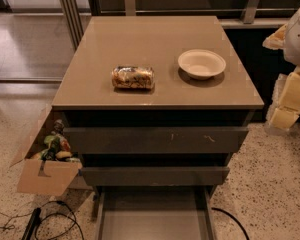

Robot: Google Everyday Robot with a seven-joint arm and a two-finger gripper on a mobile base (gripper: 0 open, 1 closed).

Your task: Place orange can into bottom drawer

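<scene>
The orange can (133, 77) lies on its side on the cabinet top (140, 39), left of centre and near the front edge. The bottom drawer (152, 219) is pulled out below the cabinet, and its flat grey floor shows nothing in it. My arm with the gripper (290, 96) shows as white and cream parts at the right edge of the view, beside the cabinet, well right of the can and apart from it. It holds nothing that I can see.
A cream round bowl (202, 63) stands on the cabinet top right of the can. Two dark grey drawer fronts (155, 140) sit above the open drawer. An open cardboard box (47, 164) with items stands at the cabinet's left. Black cables (50, 224) lie on the floor.
</scene>
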